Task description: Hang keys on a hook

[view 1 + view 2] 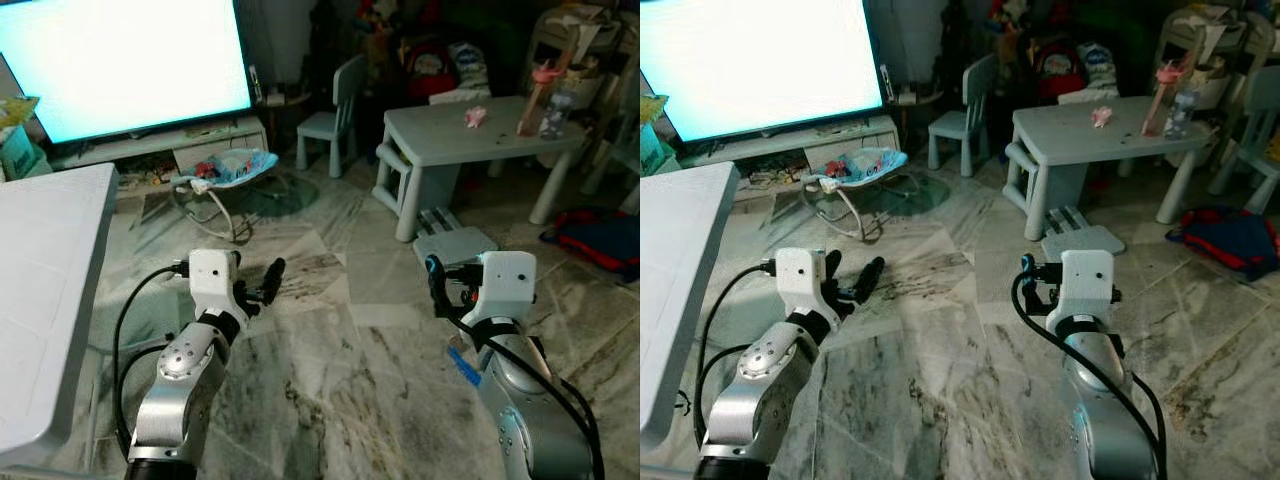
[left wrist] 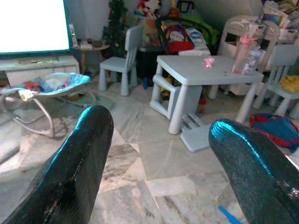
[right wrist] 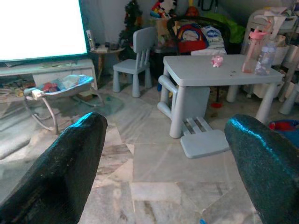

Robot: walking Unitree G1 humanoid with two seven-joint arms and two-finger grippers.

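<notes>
Both arms up over the marble floor [image 1: 330, 380]. Left pincer [image 2: 159, 163] spread wide and empty; right pincer [image 3: 163, 163] spread wide too, nothing pinched. I can't spot keys or a hook anywhere. Small counter [image 1: 470, 135] sits upper right, bouncer [image 1: 225, 170] upper centre. Risk: walking on blind, I could clip that counter's leg.

The pink item [image 1: 474, 116] on the small table [image 1: 430, 128] is too small to identify.
</notes>
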